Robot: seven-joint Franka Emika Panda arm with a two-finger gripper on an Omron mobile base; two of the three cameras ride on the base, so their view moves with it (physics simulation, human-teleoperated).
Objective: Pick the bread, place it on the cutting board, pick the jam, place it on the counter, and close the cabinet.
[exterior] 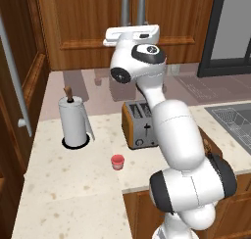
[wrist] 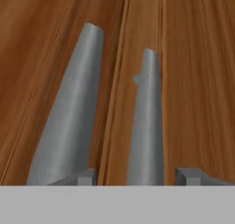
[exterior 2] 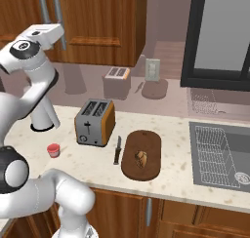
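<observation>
My end effector [wrist: 137, 177] is raised against the cabinet [exterior: 88, 22], directly in front of its two steel bar handles [wrist: 147, 117]. In the hand view the handles rise from 6 o'clock toward 12 o'clock, long axes nearly parallel, with the door seam running between them. One fingertip stands on each side of the right-hand bar. The tips are apart, with that bar in the gap. I cannot tell whether they press on it.

From these views, both doors appear to lie flush, so I judge the closing step to be at or near its end. Any remaining push goes straight ahead into the wood.

The bread [exterior 2: 141, 158] lies on the cutting board [exterior 2: 146, 139], at 3 o'clock from the toaster [exterior 2: 95, 121]. The jam [exterior: 117, 161] stands upright on the surface [exterior: 73, 184], at 7 o'clock from the toaster in the left base view, near the paper towel roll [exterior: 74, 123].

Hidden: my arm covers the cutting board in the left base view. The handles are cut off by the top edge of both base views. The fingertips are cropped at the bottom of the hand view.
</observation>
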